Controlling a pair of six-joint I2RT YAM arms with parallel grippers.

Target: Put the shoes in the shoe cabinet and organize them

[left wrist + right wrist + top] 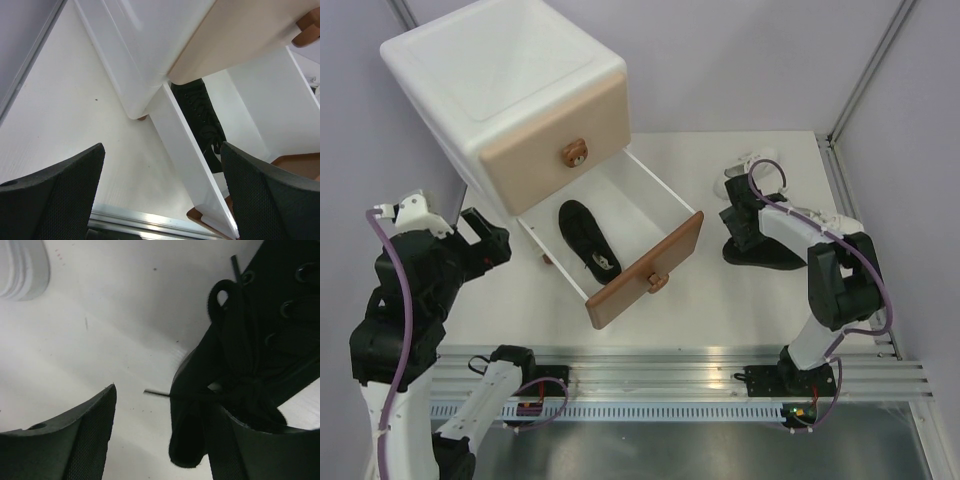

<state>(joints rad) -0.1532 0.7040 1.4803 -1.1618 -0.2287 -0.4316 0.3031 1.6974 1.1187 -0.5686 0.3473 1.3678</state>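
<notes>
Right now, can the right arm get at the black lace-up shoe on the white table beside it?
Probably yes. The right gripper hangs just above the black lace-up shoe, jaws apart, one edge of the shoe between its fingers; nothing blocks it.

The left arm [405,300] is folded up on itself, with the elbow bunched behind the left gripper [488,240], which points forward and down. Its two fingers [65,195] stand wide apart. The right arm [835,275] rises from its base, bends sharply at the elbow and stretches forward. At its wrist the right gripper [740,238] hangs pointing downward, its fingers [75,445] clearly parted.
</notes>
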